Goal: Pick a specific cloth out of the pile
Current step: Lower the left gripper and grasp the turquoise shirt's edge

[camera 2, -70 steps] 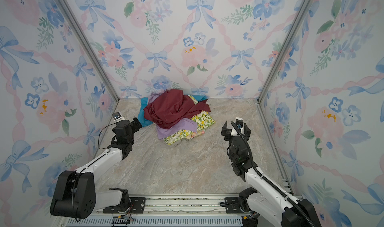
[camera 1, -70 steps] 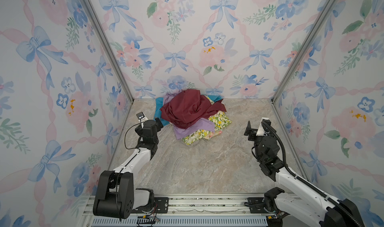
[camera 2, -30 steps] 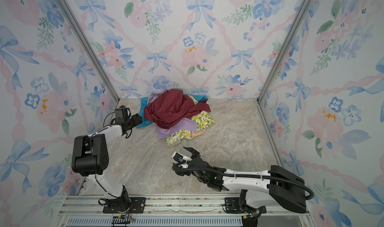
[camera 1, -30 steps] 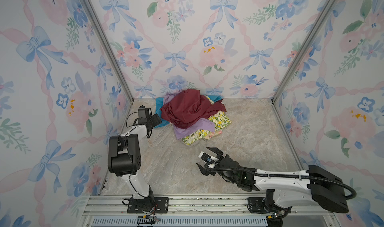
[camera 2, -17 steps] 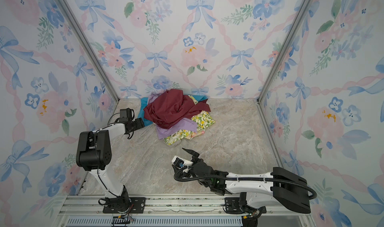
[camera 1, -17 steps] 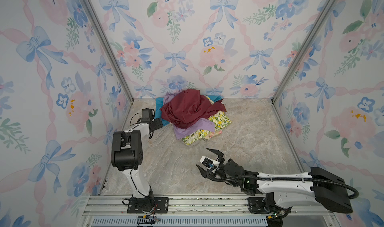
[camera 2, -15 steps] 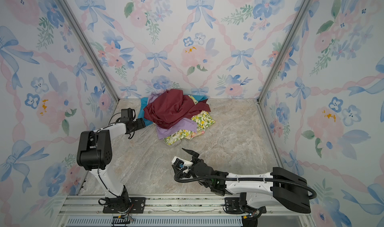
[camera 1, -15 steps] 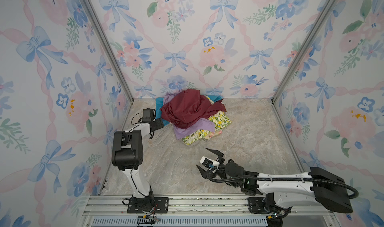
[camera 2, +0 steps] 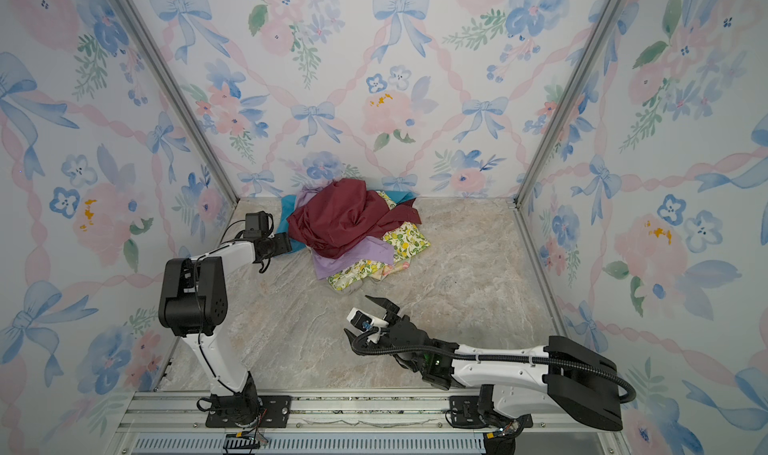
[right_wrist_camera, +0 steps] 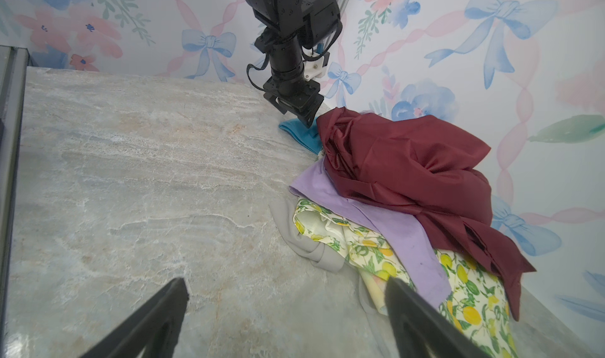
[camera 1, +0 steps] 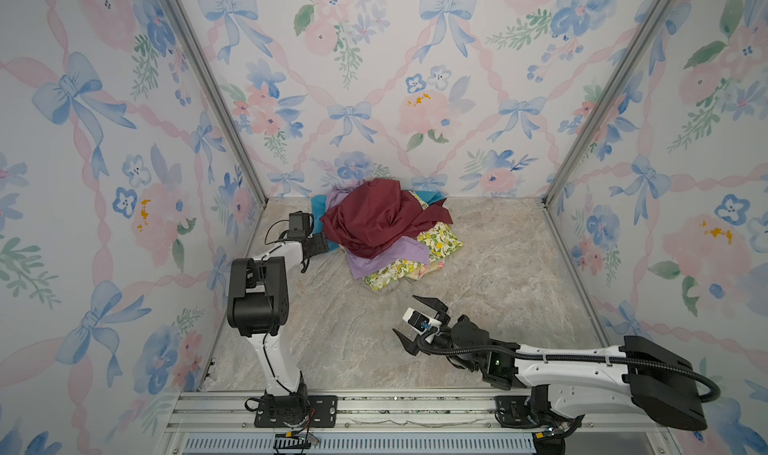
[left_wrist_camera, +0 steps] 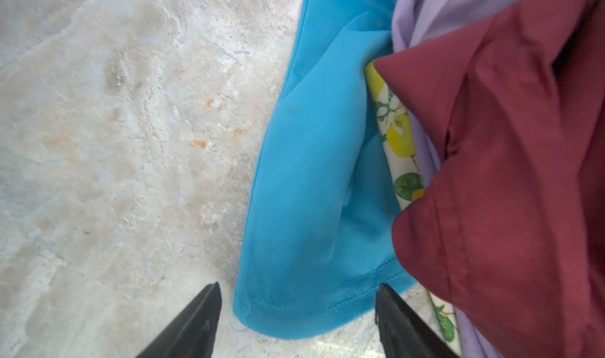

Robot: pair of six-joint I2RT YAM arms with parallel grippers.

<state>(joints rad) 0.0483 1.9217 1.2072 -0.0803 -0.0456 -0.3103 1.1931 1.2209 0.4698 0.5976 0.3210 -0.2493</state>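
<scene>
In both top views we see the thin turquoise-blue fabric cloth (camera 1: 318, 214) (camera 2: 286, 218) showing along the left edge and at the back right of the heaped pile of mixed fabrics (camera 1: 386, 232) (camera 2: 353, 232), under the dark maroon cloth (camera 1: 374, 220). Our left hand (camera 1: 322, 243) sits right at that blue edge. Our right hand (camera 1: 419, 322) (camera 2: 372, 315) hovers over the marbled stone desk (camera 1: 332, 328), well apart from the pile, its jaws spread wide and empty.

In the left wrist view, the left hand (left_wrist_camera: 296, 310) has its jaws apart on either side of the cloth's (left_wrist_camera: 314, 192) hemmed corner, gripping nothing yet. We judge the step in hand is the pinch: we should close on the blue hem alone, clear of the maroon fold (left_wrist_camera: 491, 192) and the lemon-print fabric (left_wrist_camera: 397, 143) just beside it, then draw it out low and sideways.

In the right wrist view, the blue corner (right_wrist_camera: 299, 134) peeks out beneath the left hand (right_wrist_camera: 299, 106). We see no containers in any view.
</scene>
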